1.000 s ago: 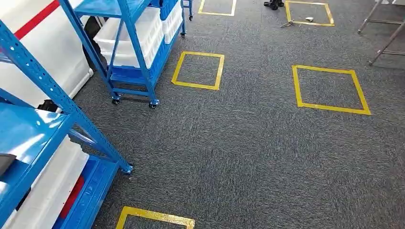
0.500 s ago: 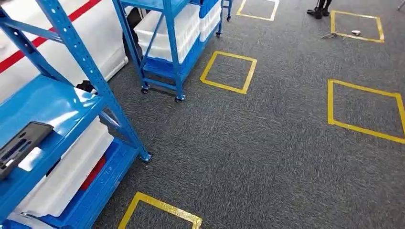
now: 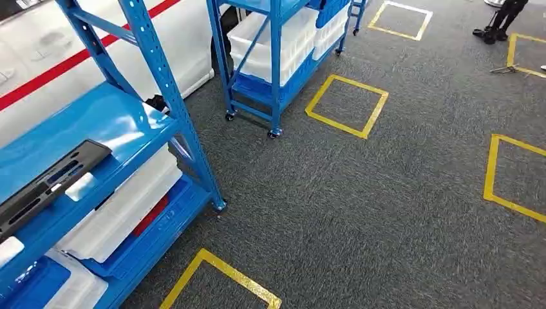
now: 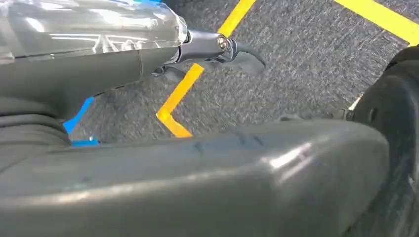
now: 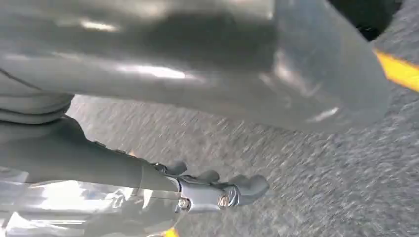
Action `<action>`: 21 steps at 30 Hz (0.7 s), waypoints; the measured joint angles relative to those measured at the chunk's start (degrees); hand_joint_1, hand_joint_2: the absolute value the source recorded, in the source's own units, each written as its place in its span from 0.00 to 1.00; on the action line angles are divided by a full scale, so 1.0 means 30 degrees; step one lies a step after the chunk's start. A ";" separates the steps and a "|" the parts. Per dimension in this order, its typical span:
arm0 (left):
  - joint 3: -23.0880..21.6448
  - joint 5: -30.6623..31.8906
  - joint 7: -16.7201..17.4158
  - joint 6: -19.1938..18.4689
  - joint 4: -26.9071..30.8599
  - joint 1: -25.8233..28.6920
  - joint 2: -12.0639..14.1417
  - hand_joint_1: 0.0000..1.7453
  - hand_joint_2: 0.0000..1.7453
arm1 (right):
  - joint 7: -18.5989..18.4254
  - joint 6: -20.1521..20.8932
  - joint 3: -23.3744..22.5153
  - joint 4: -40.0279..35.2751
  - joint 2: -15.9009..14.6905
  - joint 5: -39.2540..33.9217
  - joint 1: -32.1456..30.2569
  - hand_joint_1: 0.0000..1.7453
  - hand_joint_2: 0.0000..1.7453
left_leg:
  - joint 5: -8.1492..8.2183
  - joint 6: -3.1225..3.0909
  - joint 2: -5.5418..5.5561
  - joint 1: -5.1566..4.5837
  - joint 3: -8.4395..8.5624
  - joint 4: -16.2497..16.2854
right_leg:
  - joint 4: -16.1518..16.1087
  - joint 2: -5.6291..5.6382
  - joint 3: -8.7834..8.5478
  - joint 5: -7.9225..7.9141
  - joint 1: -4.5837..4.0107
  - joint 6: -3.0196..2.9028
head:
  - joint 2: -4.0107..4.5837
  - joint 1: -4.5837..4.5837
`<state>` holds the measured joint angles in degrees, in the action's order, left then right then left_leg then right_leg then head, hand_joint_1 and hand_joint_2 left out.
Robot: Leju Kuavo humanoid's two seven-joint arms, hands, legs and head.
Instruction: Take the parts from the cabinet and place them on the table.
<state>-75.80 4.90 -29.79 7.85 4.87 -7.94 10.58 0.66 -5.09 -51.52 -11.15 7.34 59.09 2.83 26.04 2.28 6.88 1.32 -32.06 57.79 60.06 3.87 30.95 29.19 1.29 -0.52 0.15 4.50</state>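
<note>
The long flat black plastic part is seen lying on the blue metal shelf, so it should be faced squarely before either empty, loosely spread robot hand is raised.

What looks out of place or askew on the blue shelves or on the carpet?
Nothing is clearly wrong. The black part lies flat on the blue shelf, roughly parallel to its front edge. White bins sit tidily below it. The carpet bears yellow tape squares, with no spill in sight.
</note>
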 joint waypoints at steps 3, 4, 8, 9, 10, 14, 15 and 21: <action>-0.0022 0.0015 -0.0022 -0.0052 0.0000 0.0074 -0.0022 0.00 0.00 | -0.0330 -0.0160 0.0702 0.0000 -0.0044 0.1323 -0.0069 0.00 0.00 | 0.0456 0.0193 -0.0986 -0.0058 -0.0290 0.0679 | -0.0246 -0.0732 -0.0035 -0.0148 0.0102 -0.0431 | 0.0000 0.0007; -0.0022 0.0007 0.0008 -0.0059 0.0000 -0.0014 -0.0022 0.00 0.00 | -0.0431 -0.0160 0.0950 0.0000 -0.0051 0.1738 -0.0115 0.00 0.00 | 0.1184 0.0226 -0.1597 -0.0070 -0.0850 0.1832 | -0.0245 -0.1001 -0.0008 -0.0149 0.0030 -0.0524 | 0.0000 0.0007; -0.0022 0.0007 0.0285 -0.0052 0.0000 -0.0114 -0.0095 0.00 0.00 | -0.0730 -0.0073 0.1634 0.0000 -0.0117 0.2233 -0.0246 0.00 0.00 | 0.2722 0.0177 -0.2121 -0.0068 -0.2711 0.6077 | -0.0236 -0.2174 -0.0007 -0.0056 -0.0297 -0.0699 | 0.0000 0.0007; -0.0022 0.0014 0.0364 -0.0044 0.0000 -0.0070 -0.0095 0.00 0.00 | -0.0737 -0.0030 0.1756 0.0000 -0.0145 0.2283 -0.0236 0.00 0.00 | 0.2122 0.0083 -0.2154 -0.0081 -0.2249 0.5214 | -0.0235 -0.2395 -0.0046 -0.0028 -0.0359 -0.0736 | 0.0000 0.0007; -0.0022 0.0015 0.0459 -0.0015 0.0000 -0.0067 -0.0095 0.00 0.00 | -0.0774 0.0022 0.1874 0.0000 -0.0160 0.2298 -0.0211 0.00 0.00 | 0.1258 -0.0071 -0.2279 -0.0151 -0.1375 0.3602 | -0.0236 -0.2639 -0.0127 0.0012 -0.0433 -0.0752 | 0.0000 0.0007; -0.0022 0.0007 0.0773 0.0153 0.0000 -0.0226 -0.0117 0.00 0.00 | -0.0788 0.0131 0.2122 0.0000 -0.0233 0.2436 -0.0184 0.00 0.00 | 0.0387 -0.0804 -0.3672 -0.0728 0.0194 0.0245 | -0.0233 -0.3449 -0.0269 0.0160 -0.0539 -0.0531 | 0.0000 0.0007; -0.0007 0.0007 0.0941 0.0174 0.0000 -0.0155 -0.0109 0.00 0.00 | -0.0788 0.0138 0.2180 0.0000 -0.0248 0.2480 -0.0157 0.00 0.00 | 0.0372 -0.0847 -0.3485 -0.0771 0.0167 0.0239 | -0.0253 -0.3636 -0.0318 0.0176 -0.0492 -0.0464 | 0.0000 0.0007; 0.0109 -0.0022 0.1420 0.0291 0.0000 -0.0133 -0.0292 0.00 0.00 | -0.0854 0.0189 0.2340 -0.0022 -0.0473 0.2654 -0.0181 0.00 0.00 | -0.0201 -0.1163 -0.2159 -0.0421 0.0403 -0.0500 | 0.3852 -0.1425 0.1439 0.2544 -0.0262 0.0124 | 0.0000 0.0000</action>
<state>-75.47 4.83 -25.53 8.72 4.87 -8.34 9.70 -1.90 -4.52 -44.50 -11.21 5.93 67.06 2.28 25.43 -1.21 0.40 0.06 -30.85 56.29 71.62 -0.40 35.27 36.82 0.50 -0.15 0.15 4.50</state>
